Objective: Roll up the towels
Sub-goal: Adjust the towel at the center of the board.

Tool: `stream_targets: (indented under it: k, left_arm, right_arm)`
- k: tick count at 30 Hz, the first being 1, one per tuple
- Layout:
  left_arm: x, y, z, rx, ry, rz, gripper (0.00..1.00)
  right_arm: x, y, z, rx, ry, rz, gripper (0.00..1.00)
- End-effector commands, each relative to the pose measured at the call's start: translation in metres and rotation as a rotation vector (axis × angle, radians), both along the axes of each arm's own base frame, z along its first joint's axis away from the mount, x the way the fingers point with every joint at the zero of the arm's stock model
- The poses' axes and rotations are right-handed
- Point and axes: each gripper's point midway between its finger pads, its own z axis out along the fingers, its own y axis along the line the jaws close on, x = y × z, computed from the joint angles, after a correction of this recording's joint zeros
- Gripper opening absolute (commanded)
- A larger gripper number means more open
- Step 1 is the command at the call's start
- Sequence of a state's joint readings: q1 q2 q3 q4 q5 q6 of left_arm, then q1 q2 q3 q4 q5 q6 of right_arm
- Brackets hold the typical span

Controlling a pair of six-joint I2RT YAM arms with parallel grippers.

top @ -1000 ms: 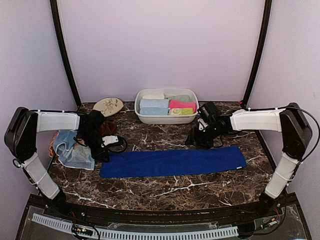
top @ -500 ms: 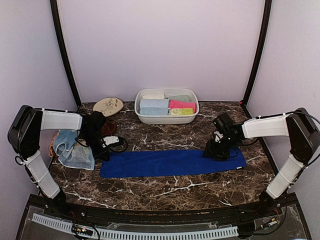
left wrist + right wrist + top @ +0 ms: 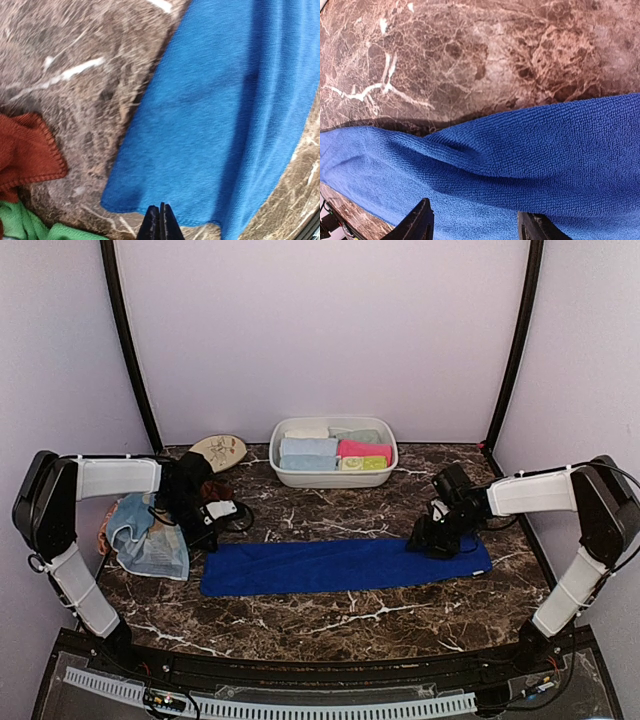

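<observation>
Top view: a royal blue towel (image 3: pixel 345 565) lies flat in a long strip across the marble table (image 3: pixel 330 625), left to right. At its right end the right gripper (image 3: pixel 440 538) hangs low over the far edge. The left gripper (image 3: pixel 208 530) sits just beyond the far left corner, beside a heap of loose towels (image 3: pixel 150 540). A white tub (image 3: pixel 283 468) of folded towels stands at the far side. The likely risk is a lopsided roll: only one arm is placed over the cloth.

Left wrist view: the left gripper (image 3: pixel 160 222) has its jaws pressed together, with no cloth showing between them. The blue towel (image 3: pixel 220 115) spreads ahead and to the right, its hem right at the tips. A rust-brown towel (image 3: pixel 25 145) and a green towel (image 3: pixel 20 225) lie close by on the left (either could be snagged if this arm sweeps sideways).

Right wrist view: the right gripper (image 3: pixel 475 225) has its jaws apart, fingers (image 3: pixel 417 222) spread over the blue towel (image 3: pixel 520 165), holding nothing. The cloth fills the near half, with a soft wrinkle ahead of the left finger. Closing here might pinch only that ridge and bunch the end instead of starting a clean roll.
</observation>
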State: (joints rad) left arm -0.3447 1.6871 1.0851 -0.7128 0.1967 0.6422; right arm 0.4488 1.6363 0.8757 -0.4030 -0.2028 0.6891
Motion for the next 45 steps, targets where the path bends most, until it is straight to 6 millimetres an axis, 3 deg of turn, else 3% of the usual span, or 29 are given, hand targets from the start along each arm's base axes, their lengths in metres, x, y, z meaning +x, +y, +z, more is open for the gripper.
stream_targets:
  k: [1, 3, 9, 13, 16, 22, 26, 29, 36, 45]
  left_arm:
    - [0.017, 0.012, -0.004, 0.066, -0.031, 0.078, 0.0]
    - [0.024, 0.017, -0.009, 0.099, -0.054, 0.1, 0.01]
    - [0.026, 0.025, -0.014, 0.139, -0.072, 0.11, 0.24]
    - [0.024, 0.017, 0.008, 0.08, -0.09, 0.083, 0.44]
    - [0.018, 0.003, 0.032, -0.001, -0.08, 0.044, 0.51]
    - [0.005, -0.03, 0.055, -0.15, -0.033, -0.029, 0.5]
    - [0.001, -0.049, 0.045, -0.176, -0.003, -0.063, 0.48]
    - [0.004, -0.052, 0.028, -0.164, 0.023, -0.057, 0.44]
    - [0.013, -0.028, -0.018, -0.005, 0.009, -0.015, 0.36]
    - [0.022, 0.013, -0.027, 0.094, -0.043, 0.088, 0.28]
  right_arm:
    - [-0.009, -0.026, -0.032, -0.1, 0.045, -0.027, 0.57]
    - [-0.009, -0.027, -0.032, -0.098, 0.045, -0.028, 0.58]
    - [-0.008, -0.026, -0.029, -0.092, 0.038, -0.028, 0.58]
    - [-0.006, -0.025, -0.027, -0.087, 0.035, -0.027, 0.58]
    - [-0.005, -0.023, -0.026, -0.078, 0.034, -0.024, 0.58]
    - [-0.003, -0.02, -0.024, -0.063, 0.029, -0.025, 0.58]
    - [-0.002, -0.017, -0.023, -0.045, 0.028, -0.03, 0.58]
    - [-0.001, -0.016, -0.023, -0.04, 0.029, -0.032, 0.58]
    - [0.0, -0.016, -0.022, -0.04, 0.028, -0.034, 0.58]
    - [-0.002, -0.02, -0.022, -0.049, 0.026, -0.043, 0.58]
